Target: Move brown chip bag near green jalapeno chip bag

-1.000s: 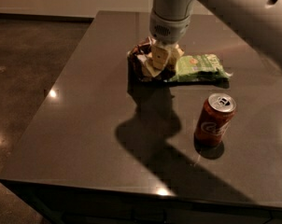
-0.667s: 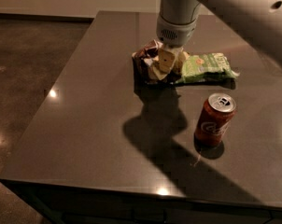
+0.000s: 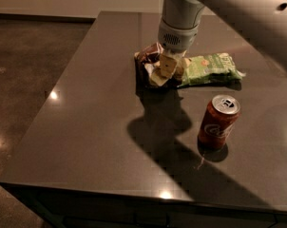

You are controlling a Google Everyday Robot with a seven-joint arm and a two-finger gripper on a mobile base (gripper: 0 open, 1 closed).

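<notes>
The brown chip bag (image 3: 147, 60) lies crumpled on the dark table (image 3: 96, 118) at mid-back. Its right side touches the left end of the green jalapeno chip bag (image 3: 209, 69), which lies flat. My gripper (image 3: 164, 71) comes straight down from above onto the right part of the brown bag. Its pale fingers (image 3: 167, 64) are opening at the bag's crinkled top. The wrist hides part of the brown bag.
A red soda can (image 3: 218, 122) stands upright in front of the green bag, to the right of centre. The arm's shadow falls across the table's middle. The table's front edge (image 3: 134, 194) and left edge drop to the floor.
My gripper has started to release the brown bag, which already lay against the green bag. The green bag was nudged slightly right. The can has not moved.
</notes>
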